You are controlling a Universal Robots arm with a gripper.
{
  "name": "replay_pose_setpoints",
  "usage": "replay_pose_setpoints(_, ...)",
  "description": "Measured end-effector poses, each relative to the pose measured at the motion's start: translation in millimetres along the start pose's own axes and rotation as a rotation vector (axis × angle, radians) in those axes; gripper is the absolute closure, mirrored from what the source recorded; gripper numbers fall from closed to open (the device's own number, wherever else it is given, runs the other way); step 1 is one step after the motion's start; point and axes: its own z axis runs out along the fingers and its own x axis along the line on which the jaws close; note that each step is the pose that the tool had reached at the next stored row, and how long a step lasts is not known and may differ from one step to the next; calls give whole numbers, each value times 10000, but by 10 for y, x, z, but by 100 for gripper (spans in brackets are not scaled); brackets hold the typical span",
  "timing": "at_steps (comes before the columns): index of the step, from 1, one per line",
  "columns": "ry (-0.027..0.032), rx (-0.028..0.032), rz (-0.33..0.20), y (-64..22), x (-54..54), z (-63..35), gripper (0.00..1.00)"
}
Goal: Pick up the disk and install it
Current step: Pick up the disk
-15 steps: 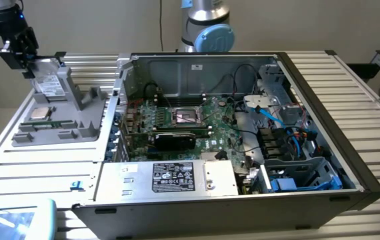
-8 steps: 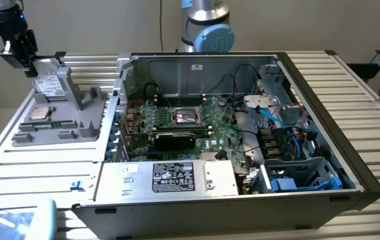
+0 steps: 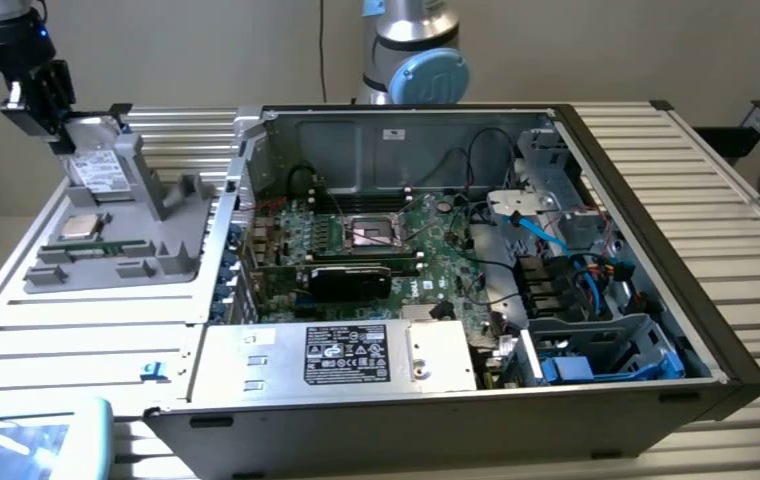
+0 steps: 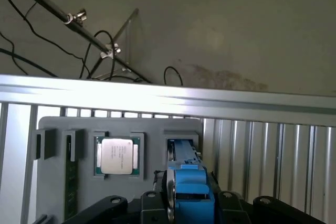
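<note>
Hovering at the exterior view's left, the gripper [image 3: 60, 140] is down on the disk [image 3: 97, 172], which stands on edge in the grey holder tray [image 3: 153, 255], well apart from the open computer case [image 3: 647, 200]. Wrist view now: jaws clamped against the disk's blue carrier [image 4: 191, 184], with the CPU chip [image 4: 116, 156] in the neighbouring pocket.

No text can be read. A black label [image 3: 344, 354] with white print and small signs is seen on the large silver metal box [image 3: 253, 357], but no word can be made out. A small white sticker [image 3: 398, 132] on the grey metal back wall [image 3: 333, 150] of the open computer case, a white label on the flat silver-grey metal disk [image 3: 96, 172] and faint print on the small square silver chip [image 4: 117, 156] are also illegible
</note>
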Motion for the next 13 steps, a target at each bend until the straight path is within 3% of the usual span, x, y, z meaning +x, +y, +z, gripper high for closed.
replay_pose_setpoints(9, 79, 35, -3, 4, 1, -92, 63)
replay_pose_setpoints(13, 97, 106, -22, 7, 2, -160, 63)
